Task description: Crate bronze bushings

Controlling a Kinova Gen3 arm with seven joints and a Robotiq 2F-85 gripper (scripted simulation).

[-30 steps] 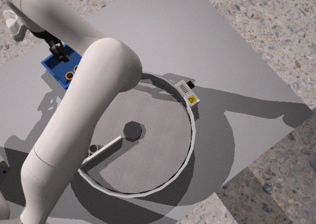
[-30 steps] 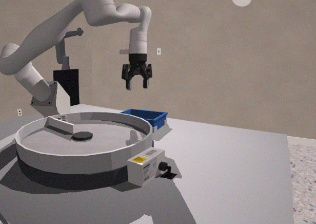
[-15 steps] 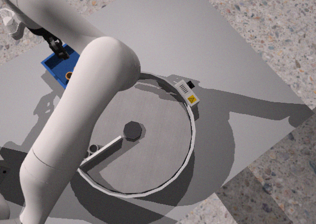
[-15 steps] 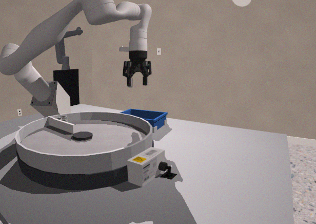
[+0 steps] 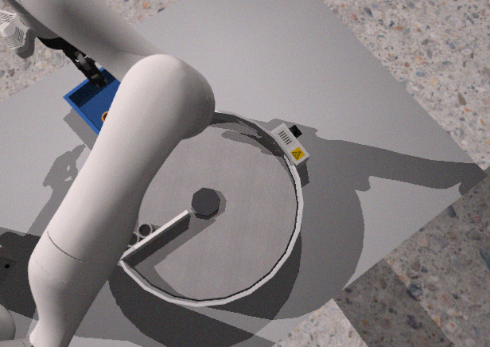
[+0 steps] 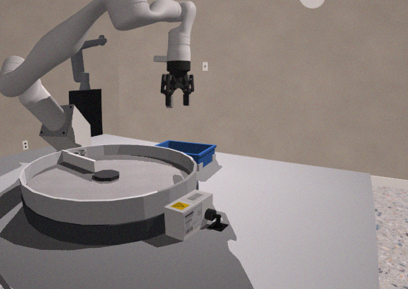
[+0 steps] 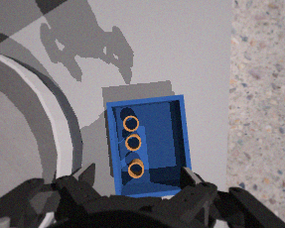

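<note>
The blue crate [image 5: 91, 108] [image 6: 206, 160] [image 7: 161, 134] stands beside the turning table [image 5: 246, 202] [image 6: 142, 185]. In the wrist view three bronze bushings are in the crate, in a row along its left side: one bushing [image 7: 124, 124], a second [image 7: 126, 143] and a third [image 7: 136, 162]. In the top view the arm hides part of the crate. Dark grey steel bushings [image 5: 139, 231] [image 6: 80, 150] stand on the turning table behind the divider, partly hidden. My gripper [image 5: 99, 83] [image 6: 177, 105] [image 7: 137, 174] is open and empty, well above the crate.
A low divider [image 5: 155, 235] [image 6: 79, 162] runs from the turning table's wall towards the dark hub [image 5: 205, 203] [image 6: 106, 175]. A raised wall [image 5: 300, 206] [image 6: 99, 211] rings the turning table. A white box [image 5: 283, 137] [image 6: 175, 223] with a yellow label stands against its outside.
</note>
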